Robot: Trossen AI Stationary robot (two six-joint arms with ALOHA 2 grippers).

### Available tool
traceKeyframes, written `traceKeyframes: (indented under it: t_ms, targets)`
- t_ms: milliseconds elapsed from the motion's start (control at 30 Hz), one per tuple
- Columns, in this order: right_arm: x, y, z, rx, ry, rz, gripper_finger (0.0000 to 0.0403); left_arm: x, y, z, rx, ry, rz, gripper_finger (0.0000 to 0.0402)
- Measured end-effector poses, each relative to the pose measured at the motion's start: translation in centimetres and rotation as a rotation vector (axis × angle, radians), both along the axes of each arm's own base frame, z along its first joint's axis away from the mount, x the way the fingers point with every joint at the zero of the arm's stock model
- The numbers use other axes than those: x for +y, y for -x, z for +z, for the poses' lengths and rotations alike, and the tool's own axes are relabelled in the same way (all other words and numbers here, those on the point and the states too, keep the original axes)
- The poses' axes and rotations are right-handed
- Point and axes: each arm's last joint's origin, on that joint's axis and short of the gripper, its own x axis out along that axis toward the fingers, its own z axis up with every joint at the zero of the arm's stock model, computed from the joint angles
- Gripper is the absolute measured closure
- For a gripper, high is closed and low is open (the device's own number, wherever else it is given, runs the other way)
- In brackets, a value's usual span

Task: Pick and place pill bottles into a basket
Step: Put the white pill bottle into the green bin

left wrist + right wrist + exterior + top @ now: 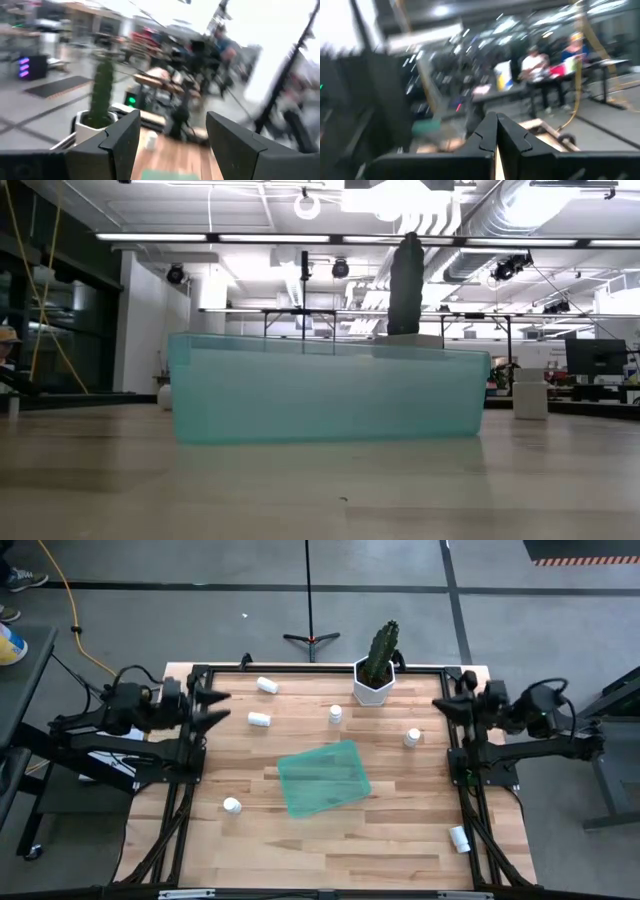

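The teal-green basket (323, 778) lies flat at the table's middle; it fills the low view (325, 387). White pill bottles lie scattered on the wood: at the far left (267, 685), left of centre (259, 720), far centre (335, 714), right (412, 737), near left (232, 805) and near right edge (459, 838). My left gripper (218, 707) is open and empty above the table's left edge. My right gripper (440, 704) is shut and empty above the right edge.
A white hexagonal pot with a cactus (377, 670) stands at the table's far edge, right of centre. A black frame (460, 780) runs along the table's sides. People sit at a table in the room beyond (535, 67).
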Motion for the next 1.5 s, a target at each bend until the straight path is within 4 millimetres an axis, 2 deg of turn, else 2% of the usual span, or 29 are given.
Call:
traceKeyframes:
  t_ms: [100,267,433,533,800,933,1067,1267,1400,1500]
  targets:
    - [-0.2,-1.8,-0.3,-0.015,-0.012,-0.053,0.0402,0.1,-1.3,0.4,-0.034,0.026,0.049,0.0140]
    - [-0.2,-6.0,-1.5,0.079,0.032,-0.073,0.0402,0.2,-4.5,-0.4,0.078,-0.072,0.075,0.0140]
    - [-0.2,-8.0,-2.3,0.130,0.027,-0.073,0.0385,0.2,-6.0,-0.9,0.111,-0.070,0.073,0.0140]
    - [0.0,-8.5,-2.7,0.152,-0.001,-0.052,0.0341,0.2,-6.1,-1.0,0.121,-0.071,0.064,0.0140]
    - [0.8,-9.1,-2.5,0.101,-0.096,0.032,0.0168,0.1,-5.5,-0.7,0.083,-0.038,0.051,0.0140]
    - [1.2,-10.1,-1.8,0.005,-0.091,0.038,0.0128,0.1,-5.6,-0.5,0.057,0.005,0.046,0.0140]
    - [1.4,-11.4,-2.3,0.013,-0.068,0.037,0.0122,0.1,-5.9,-0.4,0.037,0.032,0.043,0.0140]
    - [1.5,-13.6,-3.5,0.091,-0.094,0.040,0.0140,0.1,-5.9,-0.4,0.032,0.034,0.035,0.0140]
    - [2.2,-14.9,-1.9,0.122,-0.059,0.069,0.0153,0.1,-5.8,-0.3,0.030,0.033,0.026,0.0140]
    - [2.9,-16.0,-0.5,0.250,-0.005,0.057,0.0161,0.1,-5.8,-0.4,0.039,0.033,0.026,0.0140]
